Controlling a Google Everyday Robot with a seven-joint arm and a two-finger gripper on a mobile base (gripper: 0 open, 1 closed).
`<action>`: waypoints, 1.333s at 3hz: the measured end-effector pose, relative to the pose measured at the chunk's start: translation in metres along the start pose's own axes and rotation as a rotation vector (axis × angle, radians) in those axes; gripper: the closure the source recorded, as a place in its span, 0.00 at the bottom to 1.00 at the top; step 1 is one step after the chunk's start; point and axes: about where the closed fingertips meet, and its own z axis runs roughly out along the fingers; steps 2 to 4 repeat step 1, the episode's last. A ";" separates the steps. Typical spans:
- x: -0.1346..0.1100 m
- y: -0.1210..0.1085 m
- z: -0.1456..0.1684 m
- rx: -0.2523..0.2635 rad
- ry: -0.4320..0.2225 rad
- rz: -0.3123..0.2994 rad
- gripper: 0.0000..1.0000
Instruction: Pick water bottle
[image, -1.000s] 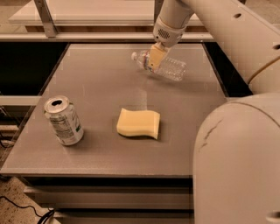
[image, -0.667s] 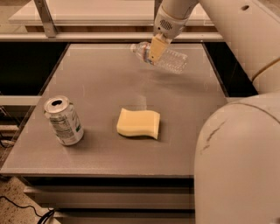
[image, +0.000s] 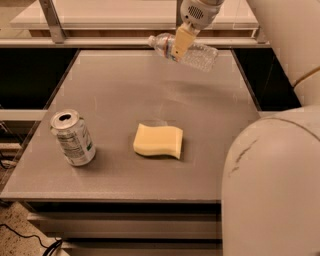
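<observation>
Fingers (image: 182, 38) of the gripper (image: 179, 48) clamped around one water bottle (image: 201, 56), held sideways in the air above the table's (image: 120, 90) far edge; one can (image: 74, 138) and one sponge (image: 158, 141) sit nearer.

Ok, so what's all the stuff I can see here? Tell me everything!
water bottle: one, clear, held sideways in the air over the table's far side
drink can: one, silver, standing upright near the table's front left
sponge: one, yellow, lying flat mid-table, right of the can
table: one, grey, under the can and sponge
gripper: one, yellowish fingers, shut around the bottle, top centre
robot arm: one, white, filling the right side
</observation>
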 end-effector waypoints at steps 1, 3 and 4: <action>-0.002 -0.001 -0.007 0.000 -0.010 -0.019 1.00; -0.002 -0.001 -0.007 0.000 -0.010 -0.019 1.00; -0.002 -0.001 -0.007 0.000 -0.010 -0.019 1.00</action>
